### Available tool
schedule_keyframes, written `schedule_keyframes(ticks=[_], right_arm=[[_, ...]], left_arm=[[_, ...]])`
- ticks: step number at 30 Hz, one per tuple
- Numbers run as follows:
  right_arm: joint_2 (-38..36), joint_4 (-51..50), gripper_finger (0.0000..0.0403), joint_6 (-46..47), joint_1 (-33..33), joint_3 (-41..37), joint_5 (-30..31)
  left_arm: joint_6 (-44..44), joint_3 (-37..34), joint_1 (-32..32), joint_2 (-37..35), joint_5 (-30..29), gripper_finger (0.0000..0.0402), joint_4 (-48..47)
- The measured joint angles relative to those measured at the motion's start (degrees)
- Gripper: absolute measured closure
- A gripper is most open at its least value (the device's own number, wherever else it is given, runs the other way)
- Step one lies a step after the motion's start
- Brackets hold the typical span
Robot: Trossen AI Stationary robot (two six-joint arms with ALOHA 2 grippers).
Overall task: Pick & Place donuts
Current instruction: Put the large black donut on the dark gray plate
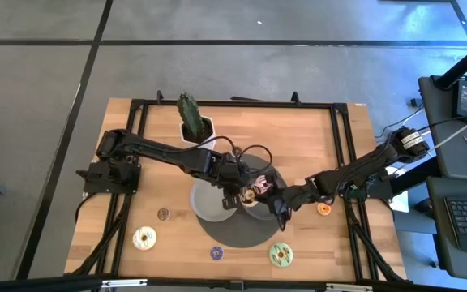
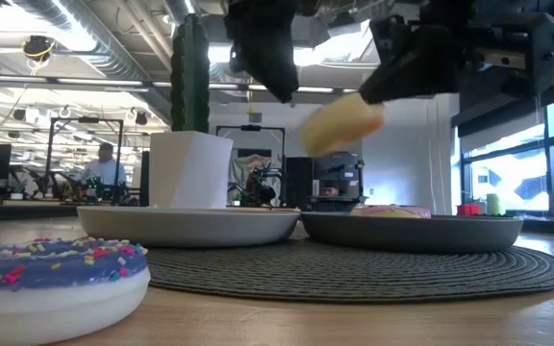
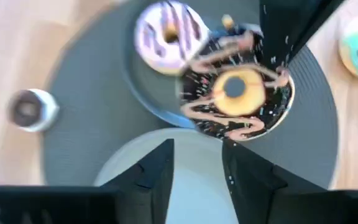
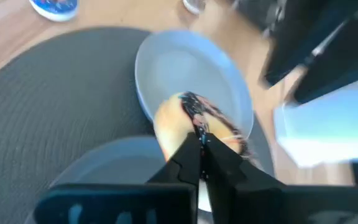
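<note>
A brown-iced donut with pink drizzle (image 3: pixel 235 93) is in the air over two grey plates (image 1: pixel 205 207) that stand on a round dark mat (image 1: pixel 237 235). My right gripper (image 4: pixel 202 146) is shut on it; the donut also shows in the low view (image 2: pixel 344 120). My left gripper (image 3: pixel 197 168) is open and empty just left of the donut, over the left plate (image 3: pixel 185 155). A pink-and-white donut (image 3: pixel 169 37) lies flat in the right plate (image 2: pixel 412 231). My right gripper pinches the donut's rim (image 4: pixel 191 115) between its two fingers. The fingers come from the table's right, slanting down. The donut is lifted clear of the plates and hangs tilted below the fingertips (image 2: pixel 392 82).
Loose donuts lie on the wooden table: a white one (image 1: pixel 144 238), a small brown one (image 1: pixel 163 214), a purple one (image 1: pixel 216 253), a green one (image 1: pixel 280 255) and an orange one (image 1: pixel 324 209). A cactus in a white pot (image 1: pixel 191 122) stands at the far edge.
</note>
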Motion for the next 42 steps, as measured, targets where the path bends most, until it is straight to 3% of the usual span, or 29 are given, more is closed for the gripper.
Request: schedule_keyframes(ticks=[5, 10, 14, 22, 26, 31, 42], right_arm=[[-0.01, -0.87, 0.0389, 5.5, 0.0, -1.64, -0.06], [0.26, 5.17, 0.0389, 11.71, -0.13, -5.42, -0.54], [0.42, 13.87, 0.039, 14.55, -0.15, -8.15, -2.57], [3.58, 17.33, 0.039, 24.75, 0.16, -11.77, -2.43], [5.71, 19.34, 0.039, 24.77, 0.94, -12.02, -2.27], [6.85, 19.32, 0.039, 22.54, 1.46, -12.01, 2.24], [9.12, 19.83, 0.036, 24.87, 1.43, -11.91, -0.47]], left_arm=[[-1.69, -1.62, -1.26, -3.66, -10.19, 0.0247, -0.88], [-3.37, -4.09, -2.36, -5.67, -12.88, 0.0245, 1.27], [-3.33, -4.11, -2.6, -5.67, -12.99, 0.025, 2.13], [-3.29, -4.11, -2.55, -5.59, -12.79, 0.0252, 2.41], [-3.21, -4.11, -2.44, -5.58, -12.68, 0.0249, 2.75], [-3.22, -4.11, -2.42, -5.56, -12.65, 0.0253, 2.85], [-3.22, -4.11, -2.44, -5.54, -11.73, 0.025, 3.12]])
